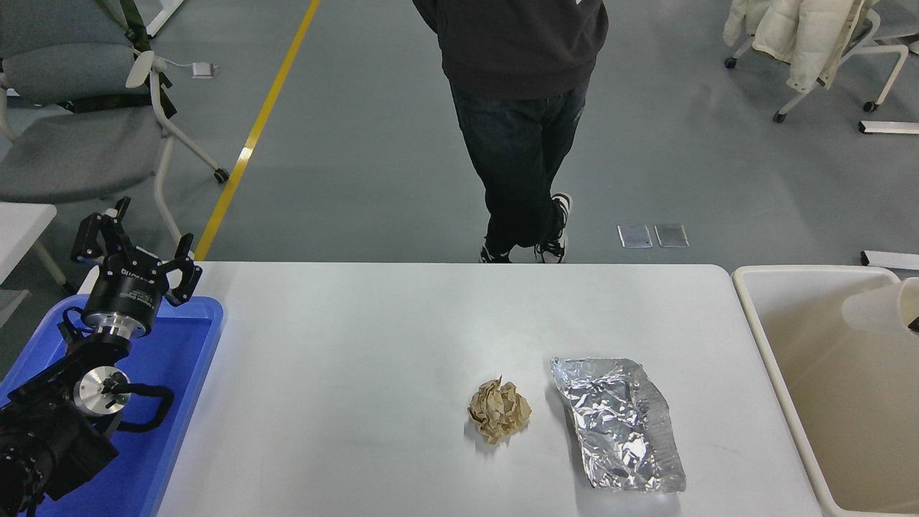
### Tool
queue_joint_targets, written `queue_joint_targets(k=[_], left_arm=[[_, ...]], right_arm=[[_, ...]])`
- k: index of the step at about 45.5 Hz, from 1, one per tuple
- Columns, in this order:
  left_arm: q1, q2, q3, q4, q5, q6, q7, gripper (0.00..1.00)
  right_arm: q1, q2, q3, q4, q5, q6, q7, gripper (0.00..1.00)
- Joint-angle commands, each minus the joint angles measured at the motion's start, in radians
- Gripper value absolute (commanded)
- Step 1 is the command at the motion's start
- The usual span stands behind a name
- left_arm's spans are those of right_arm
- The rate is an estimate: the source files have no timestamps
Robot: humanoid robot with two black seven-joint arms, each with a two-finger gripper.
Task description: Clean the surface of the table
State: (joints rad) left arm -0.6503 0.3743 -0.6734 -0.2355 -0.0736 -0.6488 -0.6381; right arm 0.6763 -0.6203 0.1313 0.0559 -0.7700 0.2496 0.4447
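Note:
The white table surface (344,345) carries a crumpled brown paper ball (499,409) right of the middle and a crumpled sheet of silver foil (619,424) beside it on the right. My right gripper (915,324) shows only as a dark sliver at the right edge. It is shut on the mouth of a white paper cup (877,313), which lies sideways over the beige bin (747,316). My left gripper (135,253) is open and empty, parked over the far end of the blue tray (188,359) at the lower left.
A person (520,108) stands at the table's far side, near the middle. The beige bin stands against the table's right edge. Grey chairs (72,136) stand beyond the far left corner.

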Motion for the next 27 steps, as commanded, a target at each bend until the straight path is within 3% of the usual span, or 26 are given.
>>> queue_joint_targets(k=[1,13,27], left_arm=[[0.001,0.0,0.0,0.001,0.0,0.0,0.0,1.0],[0.001,0.0,0.0,0.001,0.0,0.001,0.0,1.0],[0.001,0.0,0.0,-0.001,0.0,0.001,0.0,1.0]], right_arm=[[-0.083,0.108,-0.067,-0.108,0.185,-0.098,-0.046,0.0],[-0.099,0.151,-0.067,-0.108,0.322,-0.223,-0.19,0.0],[-0.115,0.171,-0.052,-0.107,0.327,-0.273,-0.199,0.0]])
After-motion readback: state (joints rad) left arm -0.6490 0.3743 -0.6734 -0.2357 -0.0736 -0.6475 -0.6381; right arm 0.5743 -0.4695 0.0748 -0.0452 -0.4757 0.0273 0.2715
